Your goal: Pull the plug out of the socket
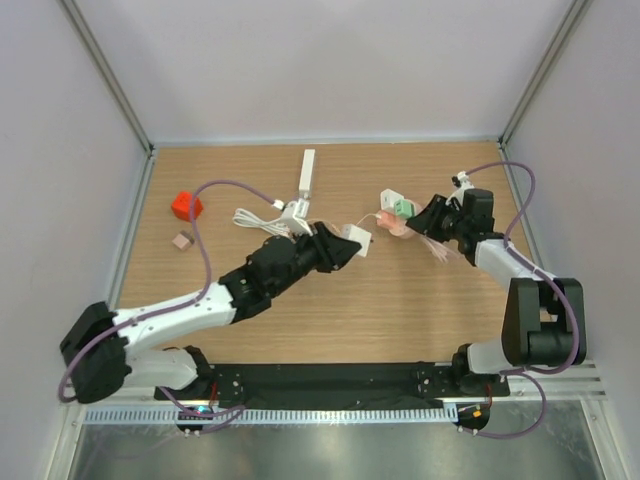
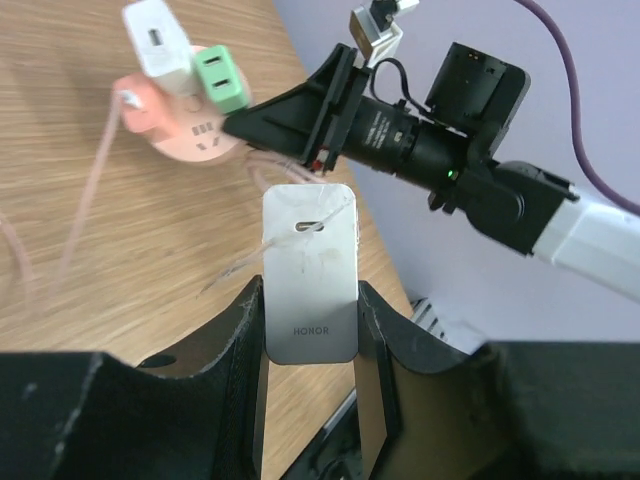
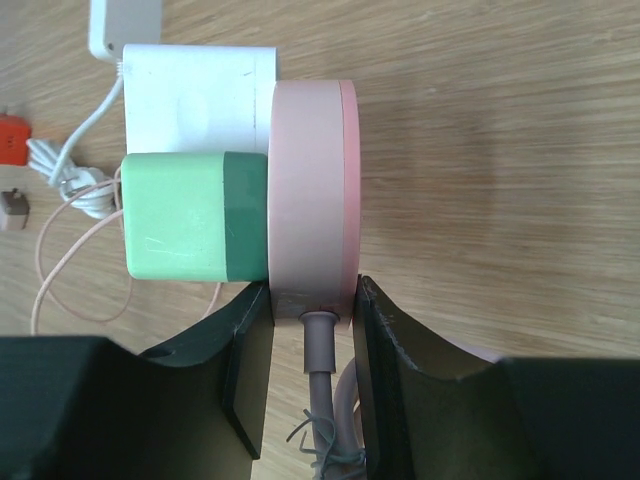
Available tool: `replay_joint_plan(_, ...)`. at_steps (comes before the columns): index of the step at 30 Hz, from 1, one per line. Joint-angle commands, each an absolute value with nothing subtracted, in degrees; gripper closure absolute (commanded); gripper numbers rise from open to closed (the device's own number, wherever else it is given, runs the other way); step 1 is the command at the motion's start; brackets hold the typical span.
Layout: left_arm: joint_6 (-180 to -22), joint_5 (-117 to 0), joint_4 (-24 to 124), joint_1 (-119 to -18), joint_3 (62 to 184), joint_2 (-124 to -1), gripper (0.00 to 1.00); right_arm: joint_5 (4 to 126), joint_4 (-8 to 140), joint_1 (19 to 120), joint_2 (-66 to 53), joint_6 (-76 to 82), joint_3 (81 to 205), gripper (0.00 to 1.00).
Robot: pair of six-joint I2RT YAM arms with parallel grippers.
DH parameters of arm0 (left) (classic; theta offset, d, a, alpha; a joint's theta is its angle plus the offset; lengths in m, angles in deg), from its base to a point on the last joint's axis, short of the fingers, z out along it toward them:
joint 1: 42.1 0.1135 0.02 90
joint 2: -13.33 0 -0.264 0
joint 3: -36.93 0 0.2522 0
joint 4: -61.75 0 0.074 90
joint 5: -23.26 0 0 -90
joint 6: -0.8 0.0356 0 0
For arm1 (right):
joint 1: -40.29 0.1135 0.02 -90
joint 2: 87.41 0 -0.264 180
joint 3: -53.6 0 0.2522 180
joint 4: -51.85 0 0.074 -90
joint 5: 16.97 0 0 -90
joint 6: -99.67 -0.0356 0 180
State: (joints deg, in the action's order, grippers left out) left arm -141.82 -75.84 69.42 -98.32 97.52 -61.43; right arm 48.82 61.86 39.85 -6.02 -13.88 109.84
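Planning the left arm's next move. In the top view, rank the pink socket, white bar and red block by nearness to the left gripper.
1. pink socket, just right of the left gripper
2. white bar, farther back, slightly left
3. red block, far left

charger (image 1: pixel 355 238) left of the socket (image 1: pixel 397 227), block (image 1: pixel 185 205) at far left

The top view looked down from above and behind the arm bases, far enough to take in the whole surface (image 1: pixel 400 310). The left wrist view looked close past the left hand (image 2: pixel 310 295) toward the pink socket (image 2: pixel 180 140) and the right arm (image 2: pixel 470 150). The right wrist view sat nearest that socket, shared by all three.
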Motion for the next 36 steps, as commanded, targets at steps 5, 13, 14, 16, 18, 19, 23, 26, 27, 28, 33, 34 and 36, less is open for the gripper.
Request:
replay_joint_plan(5,-134.98,-88.96,59.96,-91.33,80.6,-35.48,1.0,35.85,50.14,38.54,-9.18,-14.5,110.69,0.99)
replay_joint_plan(13,-144.56,-95.31,45.35,-69.01,66.17,-11.2,1.0,33.48,48.56,37.22,-9.36,-16.88,110.25,0.99)
replay_joint_plan(14,-144.92,-93.3,45.44,-66.64,64.68,-11.19,1.0,33.3,48.47,37.13,-9.27,-17.05,110.25,0.99)
replay_joint_plan(16,-145.62,-90.14,47.45,-60.14,64.06,-14.85,1.0,33.04,48.29,37.04,-9.18,-17.49,110.16,0.99)
replay_joint_plan(18,-145.54,-83.13,51.2,-53.65,64.58,-19.86,1.0,32.86,48.21,36.95,-9.18,-17.67,110.16,0.99)
replay_joint_plan(19,-145.45,-80.48,52.46,-51.61,65.19,-25.29,1.0,32.77,48.12,36.87,-9.18,-17.76,110.16,0.99)
replay_joint_plan(23,-145.0,-73.42,58.08,-44.83,69.49,-38.42,1.0,32.34,47.94,36.43,-9.27,-18.02,110.16,0.99)
replay_joint_plan(26,-144.75,-73.42,60.73,-43.07,73.71,-47.62,1.0,31.98,47.68,36.08,-8.92,-18.55,110.25,0.99)
replay_joint_plan(27,-144.57,-73.16,61.25,-42.54,75.98,-50.1,1.0,31.81,47.59,35.99,-8.83,-18.72,110.33,0.99)
replay_joint_plan(28,-144.57,-72.55,61.61,-42.36,76.88,-51.96,1.0,31.72,47.59,35.99,-8.75,-18.72,110.33,0.99)
replay_joint_plan(33,-144.57,-71.58,64.59,-37.18,80.4,-62.06,0.96,31.37,47.06,35.72,-8.57,-19.34,110.25,0.99)
replay_joint_plan(34,-144.57,-71.23,65.03,-36.56,81.44,-63.39,0.93,31.11,47.06,35.72,-8.48,-19.42,110.33,0.99)
replay_joint_plan(36,-144.57,-70.17,65.39,-34.72,82.68,-66.89,0.84,30.93,46.98,35.72,-8.04,-19.51,110.33,0.99)
